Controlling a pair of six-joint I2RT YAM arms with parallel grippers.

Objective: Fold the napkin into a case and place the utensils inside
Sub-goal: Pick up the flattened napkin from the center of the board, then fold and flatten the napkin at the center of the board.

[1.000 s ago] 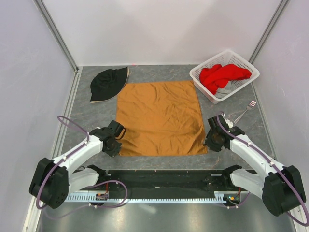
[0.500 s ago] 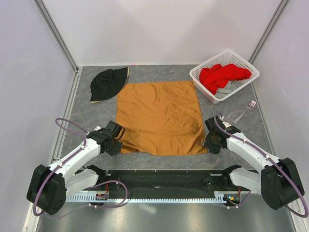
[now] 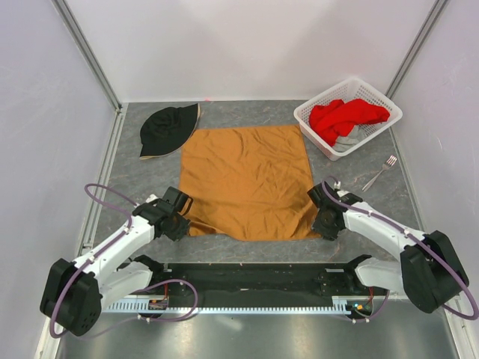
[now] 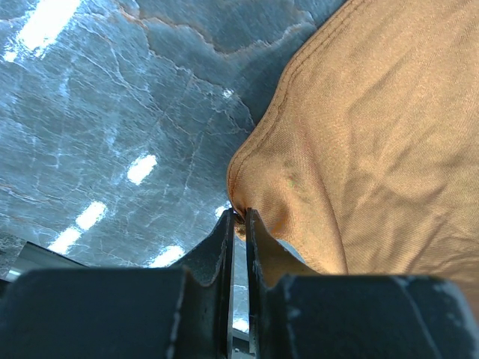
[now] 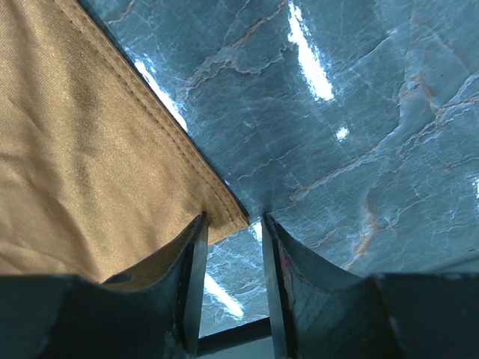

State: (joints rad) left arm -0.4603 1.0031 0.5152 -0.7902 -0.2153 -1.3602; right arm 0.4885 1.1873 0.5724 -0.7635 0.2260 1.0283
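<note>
The orange-brown napkin (image 3: 247, 179) lies spread flat in the middle of the table, not folded into a case. My left gripper (image 3: 182, 223) is at its near left corner, shut on that corner (image 4: 239, 217), and the napkin (image 4: 374, 149) bunches up at the pinch. My right gripper (image 3: 320, 221) is at the near right corner, open (image 5: 232, 221). The napkin's hemmed corner (image 5: 224, 213) lies on the table between the fingertips. A silver fork (image 3: 382, 172) lies at the right, beyond the right arm. The knife-like piece is out of view.
A black hat (image 3: 168, 129) lies at the napkin's far left corner. A white basket (image 3: 310, 112) holding a red cloth (image 3: 348, 116) stands at the back right. Grey walls and metal rails close in the left and right sides.
My right gripper has moved down, onto the napkin's near right corner. My left gripper has shifted slightly and the near left corner has drawn in under it.
</note>
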